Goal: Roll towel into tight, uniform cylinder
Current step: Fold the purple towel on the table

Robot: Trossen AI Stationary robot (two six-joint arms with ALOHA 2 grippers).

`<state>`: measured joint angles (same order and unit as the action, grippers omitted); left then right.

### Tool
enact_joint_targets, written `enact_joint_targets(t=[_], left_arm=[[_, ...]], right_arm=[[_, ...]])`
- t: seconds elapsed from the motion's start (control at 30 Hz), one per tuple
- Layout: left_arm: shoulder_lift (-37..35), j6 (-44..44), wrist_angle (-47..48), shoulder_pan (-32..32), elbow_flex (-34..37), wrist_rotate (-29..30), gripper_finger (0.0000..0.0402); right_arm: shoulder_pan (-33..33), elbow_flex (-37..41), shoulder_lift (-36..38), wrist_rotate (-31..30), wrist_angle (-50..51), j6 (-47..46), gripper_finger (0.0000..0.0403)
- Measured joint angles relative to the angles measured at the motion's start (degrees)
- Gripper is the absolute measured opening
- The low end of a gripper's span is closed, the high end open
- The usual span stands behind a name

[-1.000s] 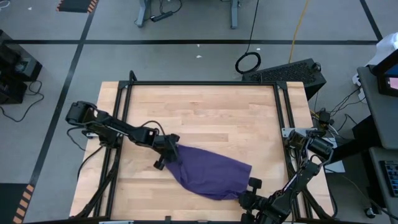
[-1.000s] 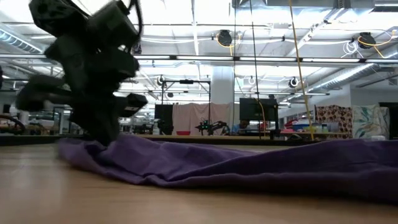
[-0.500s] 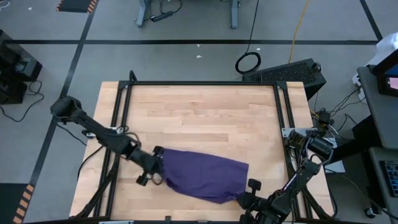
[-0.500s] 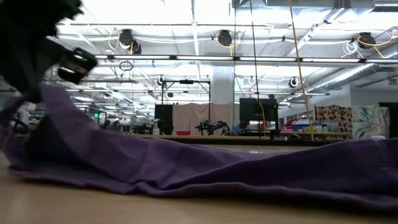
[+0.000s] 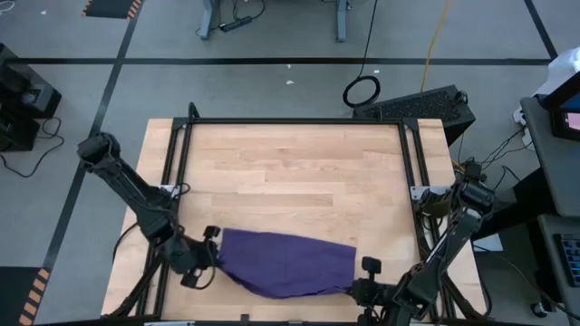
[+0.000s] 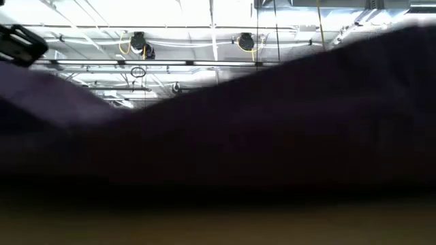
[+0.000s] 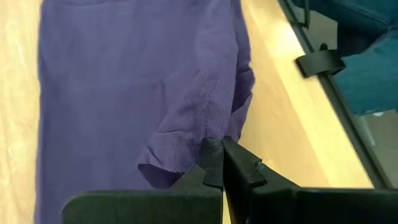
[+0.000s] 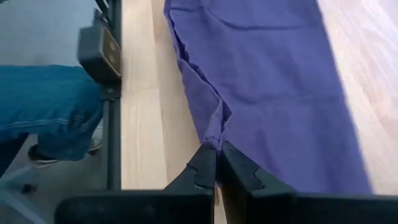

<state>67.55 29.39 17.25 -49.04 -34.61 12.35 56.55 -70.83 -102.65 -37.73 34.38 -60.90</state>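
The purple towel (image 5: 285, 263) lies spread near the table's near edge, stretched between my two grippers. My left gripper (image 5: 210, 256) is shut on its left end and my right gripper (image 5: 355, 288) on its right near corner. In the low view the towel (image 6: 272, 122) fills most of the picture as a dark sheet close to the camera. The left wrist view shows the towel (image 7: 124, 81) running away from the shut fingers, and the right wrist view shows it (image 8: 267, 81) the same way. My left gripper pinches a bunched corner of the towel's left end (image 7: 198, 142) between its two fingers, slanting down from the table's left. The cloth puckers at the fingers and runs off toward the right, its body on the wood. My right gripper pinches the towel's right near corner (image 8: 214, 132) between its two fingers, slanting down from the near right. A fold rises from the fingers into the cloth, which spreads away over the table.
The black frame rail (image 5: 172, 181) borders the table's left side, another rail (image 5: 412, 181) the right. A person's leg in blue jeans (image 8: 43, 106) stands just off the table's near edge. Bare wood (image 5: 290, 172) covers the far half.
My left gripper has swung toward the table's near left corner and risen, pulling the towel's left end along. My right gripper has risen a little. The towel has slid toward the near edge and drawn out between the two grippers, rising in front of the low camera.
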Motion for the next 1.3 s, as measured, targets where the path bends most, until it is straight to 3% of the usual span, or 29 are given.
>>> enact_joint_targets(t=[0.17,0.37,0.53,0.7,0.9,1.0,1.13,1.3], left_arm=[[-0.7,2.1,-0.2,-4.6,0.0,6.6,0.0],[-4.5,0.2,0.8,-6.9,0.0,18.7,0.0],[-5.5,4.7,9.7,-5.2,0.0,24.6,0.0],[-5.3,9.8,10.9,-3.2,1.8,19.4,0.0],[-5.3,8.8,-4.3,-8.5,1.9,13.2,0.0],[-5.3,7.0,-9.5,-11.4,1.2,12.9,0.0],[-5.4,9.3,-6.0,-12.5,0.7,15.2,0.0],[-5.4,19.5,5.4,-11.7,1.5,17.8,0.0]], right_arm=[[-0.2,0.0,1.0,0.1,1.2,3.0,0.0],[-3.0,0.0,1.0,-0.9,7.5,0.5,0.0],[-5.0,0.0,0.2,-0.7,13.5,-5.0,0.0],[-5.6,0.0,-0.7,0.6,15.5,-8.2,0.0],[-2.8,0.0,-0.7,5.7,4.6,-4.6,0.0],[-0.6,0.0,-0.7,7.6,-0.6,-3.1,0.0],[0.5,0.0,-0.7,7.6,0.9,-7.7,0.0],[-0.5,0.0,-0.7,5.7,8.0,-12.3,0.0]])
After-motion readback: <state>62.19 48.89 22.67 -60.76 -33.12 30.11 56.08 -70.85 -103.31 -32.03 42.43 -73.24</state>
